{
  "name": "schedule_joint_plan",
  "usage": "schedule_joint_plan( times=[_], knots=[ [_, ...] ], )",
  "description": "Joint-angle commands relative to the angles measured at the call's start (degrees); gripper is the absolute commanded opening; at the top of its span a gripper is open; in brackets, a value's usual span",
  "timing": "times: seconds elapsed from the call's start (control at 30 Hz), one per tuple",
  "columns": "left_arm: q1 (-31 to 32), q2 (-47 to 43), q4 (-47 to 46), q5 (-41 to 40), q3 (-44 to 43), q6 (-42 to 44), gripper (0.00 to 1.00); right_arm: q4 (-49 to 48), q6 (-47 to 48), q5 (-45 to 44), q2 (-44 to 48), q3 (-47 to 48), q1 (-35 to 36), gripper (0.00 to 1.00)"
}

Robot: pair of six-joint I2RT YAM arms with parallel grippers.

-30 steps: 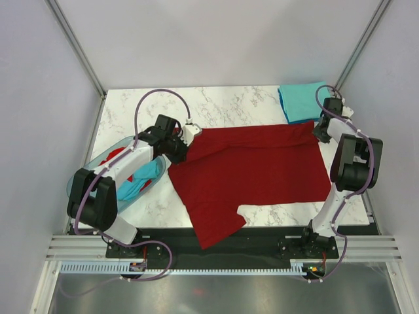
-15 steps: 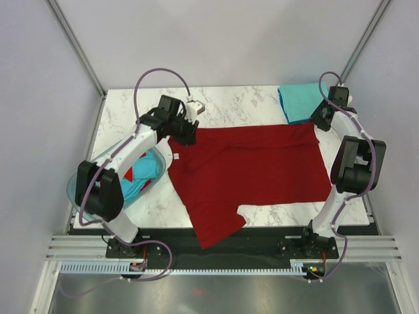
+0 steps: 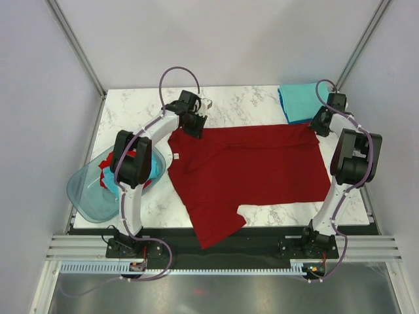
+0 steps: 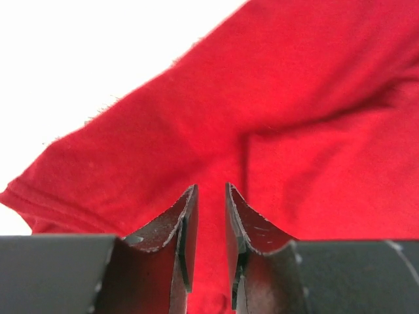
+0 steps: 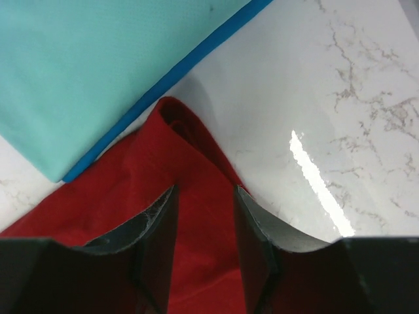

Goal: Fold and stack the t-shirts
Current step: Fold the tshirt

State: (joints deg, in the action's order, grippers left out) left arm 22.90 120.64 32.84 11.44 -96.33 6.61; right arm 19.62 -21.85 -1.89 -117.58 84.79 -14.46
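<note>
The left gripper (image 4: 211, 188) fingers, nearly closed, hover over the far-left part of the dark red cotton t-shirt (image 3: 249, 163). The right gripper (image 5: 205, 190) is closing on its far-right corner, just beside the folded turquoise t-shirt (image 5: 98, 65) — red cloth lies spread across the white marbled table (image 3: 236, 104).

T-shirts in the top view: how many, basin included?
4: a dark red shirt spread on the table, a folded teal shirt at its far right corner, and a red one plus a teal one in the basin. The left arm may hide more.
</note>
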Motion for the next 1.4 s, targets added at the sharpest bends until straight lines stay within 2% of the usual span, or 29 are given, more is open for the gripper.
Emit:
schedule_joint_plan(
  times=[0.0, 0.13, 0.3, 0.5, 0.63, 0.77, 0.9, 1.03, 1.37],
  knots=[
    [0.0, 3.4, -0.3, -5.0, -3.2, -2.5, 0.3, -3.4, 1.5, -0.1, -1.8, 1.2, -0.8, 0.45],
    [-0.2, 6.2, -0.2, -7.4, -3.0, -3.4, 0.3, -3.8, 0.8, -1.1, -3.4, 1.7, -1.4, 0.34],
    [-0.4, 7.9, -0.3, -9.9, -3.0, -4.7, 0.3, -4.1, 0.2, -7.1, -2.8, 1.4, -1.5, 0.32],
    [-0.9, 6.7, -0.3, -9.3, -3.3, -6.1, 0.32, -3.4, -1.4, -8.2, 0.0, 2.0, -1.6, 0.31],
    [-0.9, 6.3, -0.2, -7.4, -3.2, -6.1, 0.32, -4.3, -0.7, -1.4, 2.3, 1.4, -1.5, 0.34],
    [-0.9, 6.1, -0.3, -6.7, -3.1, -6.1, 0.32, -1.6, -0.4, 0.1, 3.8, 1.3, -1.6, 0.36],
    [-0.9, 5.7, -0.3, -6.4, -2.9, -6.1, 0.32, 4.6, -6.3, -0.8, 5.1, 1.6, -2.1, 0.38],
    [-0.9, 5.7, -0.3, -6.4, -2.8, -5.9, 0.32, 6.7, -11.4, 0.1, 6.2, -0.9, -2.1, 0.42],
    [-0.9, 5.4, -0.2, -7.9, -2.4, -5.9, 0.33, 7.2, -13.6, -4.5, 5.3, -5.0, -2.1, 0.42]
  ],
)
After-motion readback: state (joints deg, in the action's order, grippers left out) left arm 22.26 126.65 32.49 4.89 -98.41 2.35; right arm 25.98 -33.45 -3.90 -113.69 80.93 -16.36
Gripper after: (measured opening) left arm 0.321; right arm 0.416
